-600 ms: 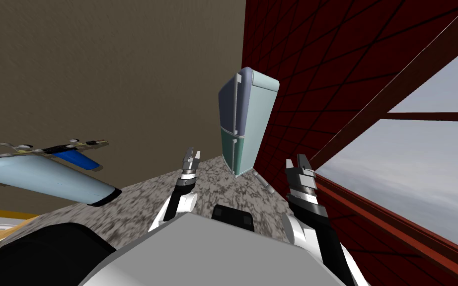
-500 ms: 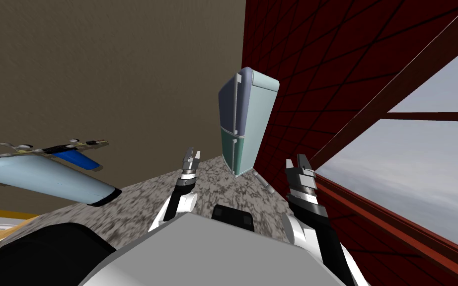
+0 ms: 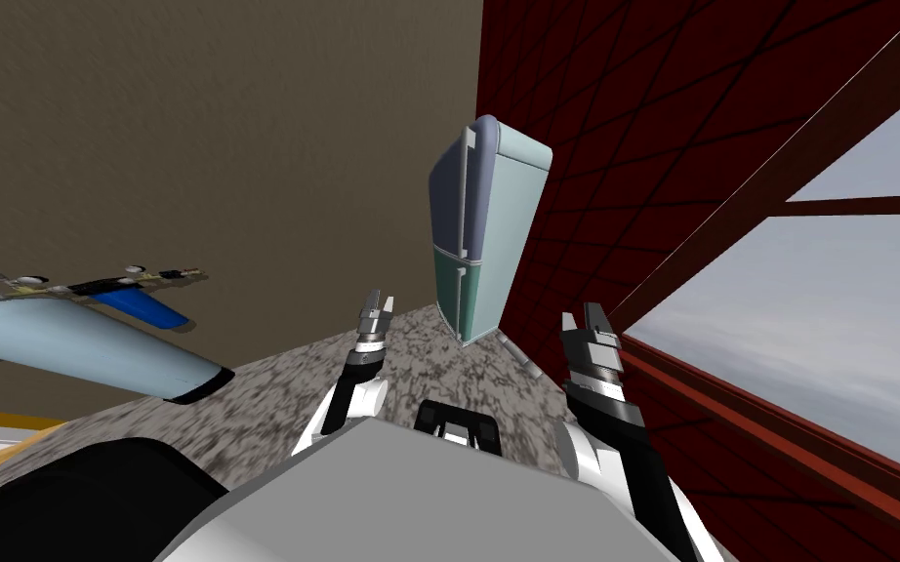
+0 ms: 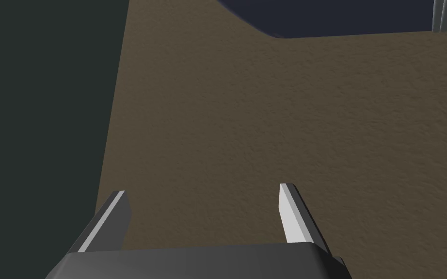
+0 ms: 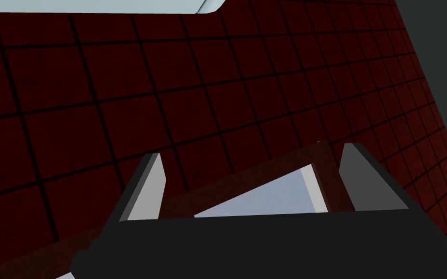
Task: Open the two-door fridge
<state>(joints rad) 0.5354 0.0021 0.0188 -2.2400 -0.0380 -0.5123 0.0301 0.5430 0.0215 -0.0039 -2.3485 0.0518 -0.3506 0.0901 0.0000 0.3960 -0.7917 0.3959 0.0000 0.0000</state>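
Fridge (image 3: 482,234) stands in the room corner, at 12 o'clock from the robot, well apart from both arms. Brown wall (image 3: 243,127) on its left, dark red tiled wall (image 3: 634,117) behind and to its right. Upper door (image 3: 460,200) dark blue-grey, lower door (image 3: 458,293) teal, both flush with the pale body, closed. Light grey handles run along the door edge.

Left gripper (image 3: 377,310) is raised over the speckled grey floor (image 3: 272,390), fridge at about 1 o'clock from it. Fingers spread wide, nothing between them; left wrist view has them against the brown wall, with a corner of the dark upper door far ahead.

Right gripper (image 3: 580,322) is also raised, fridge at about 11 o'clock from it. Fingers wide apart, empty; right wrist view has them against the red tiles, window corner between them.

Large window (image 3: 809,322) at 3 o'clock from the robot, red frame. Light blue counter (image 3: 77,341) at 9 o'clock with small items on top, too small to tell.
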